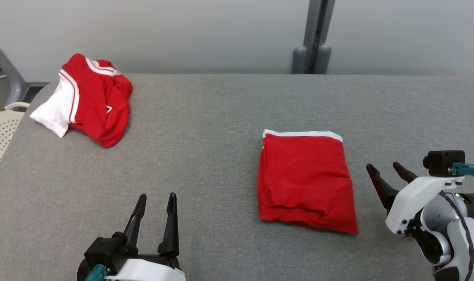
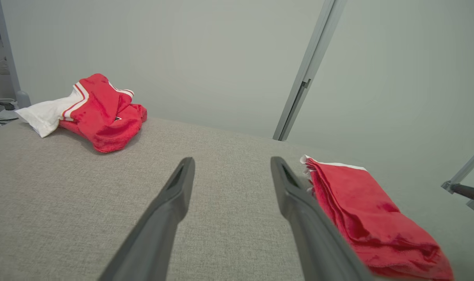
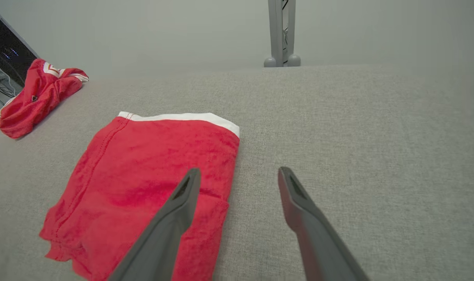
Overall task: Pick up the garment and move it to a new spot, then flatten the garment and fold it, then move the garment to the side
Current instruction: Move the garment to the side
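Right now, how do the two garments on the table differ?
The folded garment lies as a neat flat rectangle; the crumpled garment is a loose heap. The folded garment shows white along one edge alone; the crumpled garment shows a white panel and stripes. The folded garment sits nearer the robot, the crumpled garment far back left. Both are red and rest on the grey table.

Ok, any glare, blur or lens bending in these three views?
Head view: soft even light, no glare, folded garment sharp. Left wrist view: post leans, left gripper's fingers soft near the lens. Right wrist view: right gripper's fingers blurred low down.
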Available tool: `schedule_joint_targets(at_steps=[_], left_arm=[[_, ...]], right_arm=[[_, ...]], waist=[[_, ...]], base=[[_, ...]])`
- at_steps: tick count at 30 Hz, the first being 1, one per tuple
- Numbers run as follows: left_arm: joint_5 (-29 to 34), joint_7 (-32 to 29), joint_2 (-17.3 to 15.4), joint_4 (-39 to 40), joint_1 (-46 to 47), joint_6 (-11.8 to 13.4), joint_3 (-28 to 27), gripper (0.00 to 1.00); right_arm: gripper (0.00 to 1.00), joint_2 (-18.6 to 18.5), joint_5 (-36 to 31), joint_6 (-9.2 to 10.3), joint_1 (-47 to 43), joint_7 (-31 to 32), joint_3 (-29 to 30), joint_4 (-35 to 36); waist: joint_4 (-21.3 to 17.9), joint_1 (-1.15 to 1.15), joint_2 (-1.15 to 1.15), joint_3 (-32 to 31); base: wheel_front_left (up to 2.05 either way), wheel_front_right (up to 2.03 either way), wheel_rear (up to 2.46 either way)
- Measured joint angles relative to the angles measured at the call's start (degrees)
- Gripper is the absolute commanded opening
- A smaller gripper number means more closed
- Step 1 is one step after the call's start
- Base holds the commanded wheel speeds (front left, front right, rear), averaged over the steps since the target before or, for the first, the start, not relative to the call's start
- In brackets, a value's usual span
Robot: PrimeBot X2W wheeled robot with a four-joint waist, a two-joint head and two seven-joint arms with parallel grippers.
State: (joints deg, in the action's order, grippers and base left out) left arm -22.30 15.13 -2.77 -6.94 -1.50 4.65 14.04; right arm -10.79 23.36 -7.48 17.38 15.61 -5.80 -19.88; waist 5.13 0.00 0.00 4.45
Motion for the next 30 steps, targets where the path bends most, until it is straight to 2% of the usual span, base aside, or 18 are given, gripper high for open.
schedule_joint_targets(at_steps=[6,15,22,23,24,25,26,30], left_arm=[[-0.43,0.01,-0.01,-0.1,1.25,0.21,0.35,1.0],[-0.44,0.0,-0.01,-0.08,2.92,0.3,0.75,1.0],[-0.47,0.0,-0.01,0.0,3.46,0.3,0.93,1.0],[-0.48,0.01,-0.02,0.01,3.62,0.33,0.98,1.0],[-0.51,0.01,-0.02,0.02,3.75,0.45,1.0,1.0],[-0.59,0.01,-0.02,0.03,3.83,0.45,1.02,1.0],[-0.7,0.01,-0.01,0.03,3.86,0.45,1.04,1.0],[-0.74,0.01,-0.04,0.26,3.87,0.48,0.98,1.0]], right_arm=[[1.0,-3.32,7.78,-0.01,3.57,8.16,-3.12,-5.89],[1.0,-5.38,14.36,-0.01,9.03,13.29,-5.84,-13.46],[1.0,-6.35,17.82,-0.01,12.65,15.48,-8.66,-17.31],[0.76,-6.57,18.15,-0.01,12.99,15.46,-9.4,-17.39],[0.45,-6.75,18.26,-0.01,13.28,15.06,-10.18,-17.37],[0.31,-6.99,18.62,-0.01,13.54,14.94,-11.14,-17.34],[0.0,-7.15,18.91,-0.01,13.73,14.71,-11.83,-17.27],[0.0,-7.86,19.93,-0.01,14.21,13.94,-13.66,-17.02]], waist=[[2.7,0.0,0.0,1.97],[5.73,0.0,0.0,4.83],[6.67,0.0,0.0,6.22],[6.71,0.0,0.0,6.33],[6.72,0.0,0.0,6.43],[6.7,0.0,0.0,6.53],[6.66,0.0,0.0,6.59],[6.25,0.0,0.0,6.86]], base=[[0.0,0.0,0.0],[0.0,0.0,0.0],[0.0,0.0,0.0],[0.0,0.0,0.0],[0.0,0.0,0.0],[0.0,0.0,0.0],[0.0,0.0,0.0],[0.0,0.0,0.0]])
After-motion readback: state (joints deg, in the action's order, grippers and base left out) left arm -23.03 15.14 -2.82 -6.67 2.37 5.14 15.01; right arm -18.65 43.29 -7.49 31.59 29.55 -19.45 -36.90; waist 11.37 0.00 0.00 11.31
